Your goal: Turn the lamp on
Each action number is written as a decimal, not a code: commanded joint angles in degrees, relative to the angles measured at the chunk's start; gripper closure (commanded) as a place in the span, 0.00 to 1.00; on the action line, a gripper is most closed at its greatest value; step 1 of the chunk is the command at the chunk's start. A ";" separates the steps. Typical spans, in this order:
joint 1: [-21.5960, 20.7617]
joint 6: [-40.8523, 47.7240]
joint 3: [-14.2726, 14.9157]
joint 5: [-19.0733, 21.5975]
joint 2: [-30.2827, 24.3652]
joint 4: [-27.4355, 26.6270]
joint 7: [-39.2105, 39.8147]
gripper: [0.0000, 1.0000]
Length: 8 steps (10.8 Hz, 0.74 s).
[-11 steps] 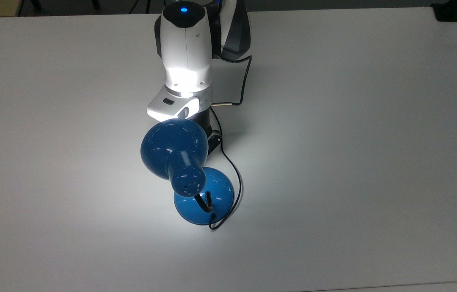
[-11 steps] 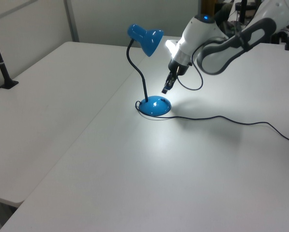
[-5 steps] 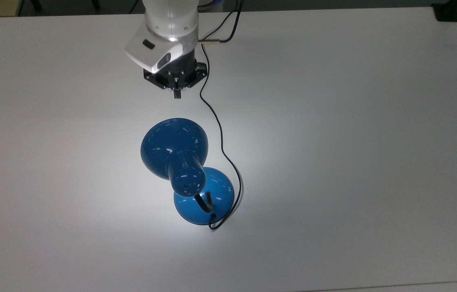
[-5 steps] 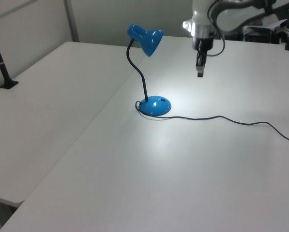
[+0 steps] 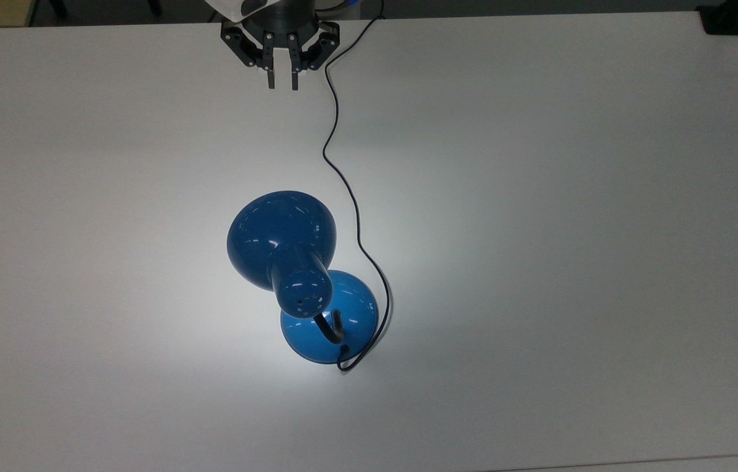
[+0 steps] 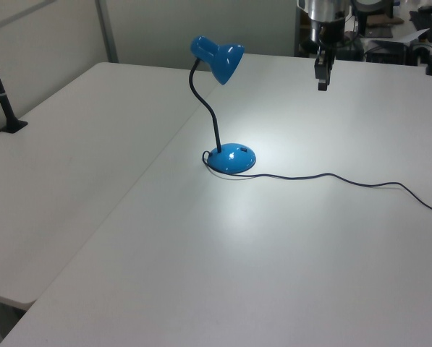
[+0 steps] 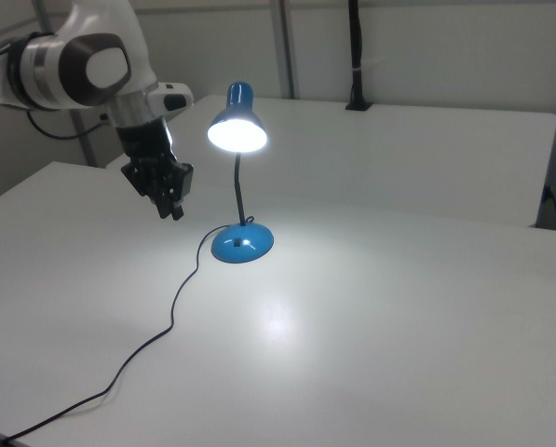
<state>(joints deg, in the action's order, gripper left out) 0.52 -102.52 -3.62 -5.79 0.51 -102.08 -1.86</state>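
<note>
The blue lamp is lit: its dome shade [image 5: 277, 229] [image 6: 219, 58] [image 7: 237, 126] glows and throws a bright pool on the white table [image 5: 572, 196] around its round base [image 5: 352, 308] [image 6: 234, 157] [image 7: 242, 244]. A black gooseneck [image 6: 207, 108] joins shade and base. Its thin black cord [image 5: 343, 177] [image 6: 331, 176] [image 7: 180, 298] runs off across the table. My gripper [image 5: 281, 82] [image 6: 322, 81] [image 7: 172, 209] hangs above the table well away from the lamp, at the top view's top edge. It is open, with a small gap between its fingers and nothing in them.
A black clamp sits at the table's corner [image 5: 723, 19]. A black post [image 6: 0, 90] [image 7: 355, 56] stands at the far table's edge. A seam [image 6: 129, 195] splits two tabletops beside the lamp.
My arm has pulled back from just beside the lamp's base to the top view's top edge, rising clear of the shade. The fingers, shut before, have parted. The lamp stays lit and unmoved.
</note>
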 commanded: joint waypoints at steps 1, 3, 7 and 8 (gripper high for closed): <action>-1.31 4.51 0.63 0.08 -2.88 0.47 -2.62 0.13; -0.61 4.52 0.63 -0.27 -3.41 0.91 -2.53 0.00; 0.27 6.01 1.16 -0.36 -2.80 3.81 -2.53 0.00; 0.36 6.19 1.16 -0.36 -2.97 3.82 -2.62 0.00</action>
<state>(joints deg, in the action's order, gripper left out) 0.80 -98.47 -2.60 -5.83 -2.13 -99.08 -3.54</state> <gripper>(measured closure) 0.000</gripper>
